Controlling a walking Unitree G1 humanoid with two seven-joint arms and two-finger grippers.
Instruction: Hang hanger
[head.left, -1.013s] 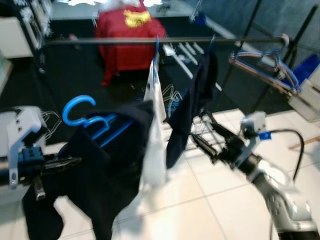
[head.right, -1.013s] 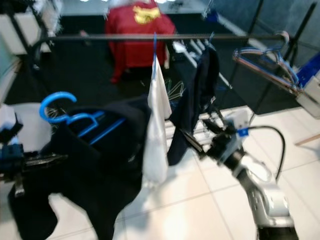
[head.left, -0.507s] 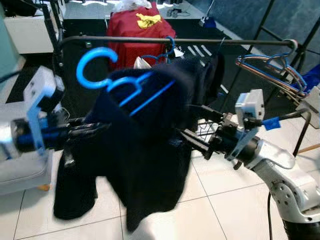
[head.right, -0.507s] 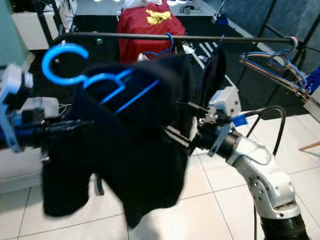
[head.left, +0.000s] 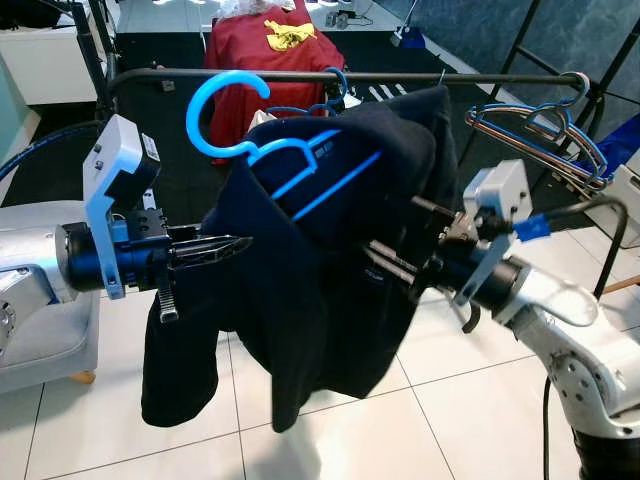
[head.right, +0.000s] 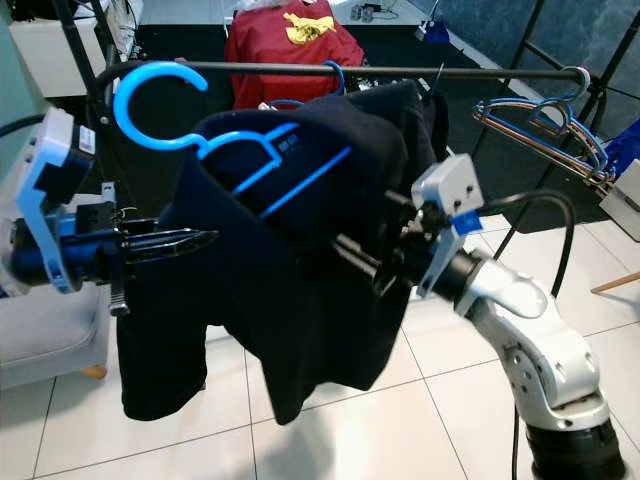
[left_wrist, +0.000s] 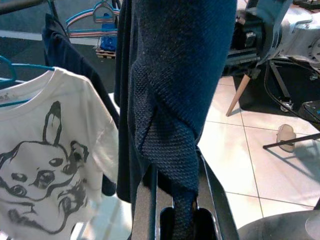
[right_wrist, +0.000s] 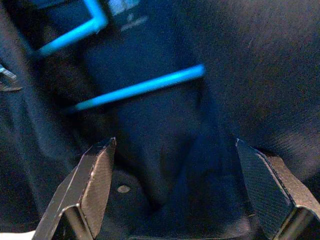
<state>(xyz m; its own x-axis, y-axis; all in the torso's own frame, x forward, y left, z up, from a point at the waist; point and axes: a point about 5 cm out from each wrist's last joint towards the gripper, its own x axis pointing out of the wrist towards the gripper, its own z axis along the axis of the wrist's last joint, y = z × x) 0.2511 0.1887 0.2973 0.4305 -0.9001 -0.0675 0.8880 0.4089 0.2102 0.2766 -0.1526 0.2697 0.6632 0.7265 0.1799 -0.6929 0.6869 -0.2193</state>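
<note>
A bright blue hanger (head.left: 262, 160) carries a dark navy knit garment (head.left: 330, 290). Its hook (head.left: 215, 112) is up at about the height of the black clothes rail (head.left: 400, 77), on my side of it. My left gripper (head.left: 235, 243) is shut on the garment's left shoulder, and the left wrist view has the knit fabric (left_wrist: 175, 100) pinched between its fingers (left_wrist: 145, 200). My right gripper (head.left: 393, 230) reaches into the garment's right side. In its wrist view its fingers (right_wrist: 95, 185) stand wide apart, open, with the cloth and the hanger's blue bar (right_wrist: 140, 87) just ahead.
Several empty hangers (head.left: 540, 125) hang at the rail's right end. A white T-shirt with a cartoon print (left_wrist: 45, 165) hangs close beside the garment. A red garment (head.left: 265, 40) lies beyond the rail. A grey upholstered seat stands low at my left on the tiled floor.
The left arm has lifted the hanger and garment up toward the rail. The right gripper has moved in against the garment's right side. The camera has also shifted.
</note>
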